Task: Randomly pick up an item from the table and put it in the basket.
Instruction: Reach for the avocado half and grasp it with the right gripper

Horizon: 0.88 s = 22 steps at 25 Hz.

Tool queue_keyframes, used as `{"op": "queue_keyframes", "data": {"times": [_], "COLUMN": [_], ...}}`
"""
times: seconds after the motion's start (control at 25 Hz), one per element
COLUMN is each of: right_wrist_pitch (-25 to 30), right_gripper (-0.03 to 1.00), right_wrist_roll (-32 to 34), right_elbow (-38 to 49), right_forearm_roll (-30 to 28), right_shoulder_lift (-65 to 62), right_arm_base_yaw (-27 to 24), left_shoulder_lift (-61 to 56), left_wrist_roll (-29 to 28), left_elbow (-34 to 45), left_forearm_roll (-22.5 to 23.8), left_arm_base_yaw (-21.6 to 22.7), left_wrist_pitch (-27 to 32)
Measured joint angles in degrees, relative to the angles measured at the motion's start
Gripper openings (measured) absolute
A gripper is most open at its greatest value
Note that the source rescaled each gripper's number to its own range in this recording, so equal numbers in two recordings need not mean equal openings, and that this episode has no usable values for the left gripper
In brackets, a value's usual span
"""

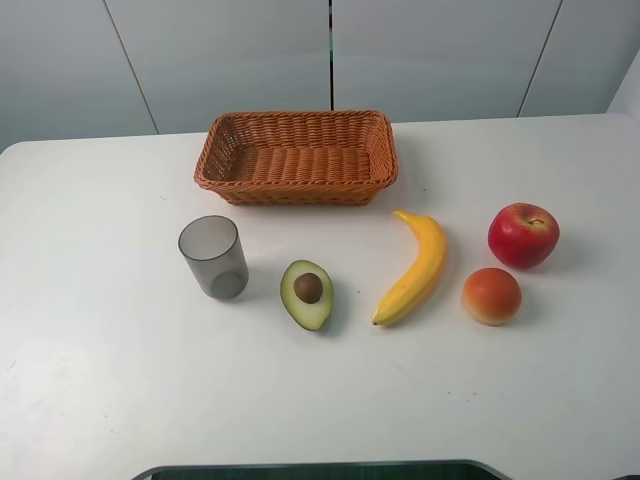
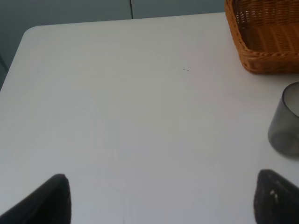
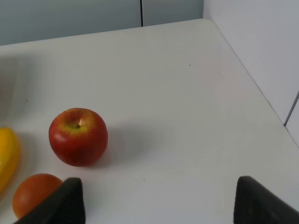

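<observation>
avocado (image 1: 307, 293) lies pit-up at six o'clock from the basket (image 1: 296, 190), handy for you; left claw (image 2: 161, 200) and right claw (image 3: 159, 203) both gape wide, empty, ready.

The basket (image 1: 300, 188) was rough woven wicker; the desk (image 1: 110, 380) smooth, matt white. The cup (image 1: 213, 258) looked like translucent grey plastic, the apple (image 1: 523, 235) glossy, the banana (image 1: 415, 268) smooth.

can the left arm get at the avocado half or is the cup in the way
Probably yes. The avocado half lies bare on the table, and the grey cup stands apart on its left. The left gripper, jaws open, should clear the cup by coming from above.
</observation>
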Motion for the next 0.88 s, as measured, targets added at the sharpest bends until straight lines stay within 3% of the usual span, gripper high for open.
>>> {"op": "queue_keyframes", "data": {"times": [0.88], "right_wrist_pitch": [0.00], "right_gripper": [0.23], "right_wrist_roll": [0.00], "right_elbow": [0.00], "right_forearm_roll": [0.00], "right_shoulder_lift": [0.00], "right_arm_base_yaw": [0.00], "left_shoulder_lift": [0.00], "left_wrist_roll": [0.00], "left_elbow": [0.00], "left_forearm_roll": [0.00], "left_arm_base_yaw": [0.00], "left_wrist_pitch": [0.00]}}
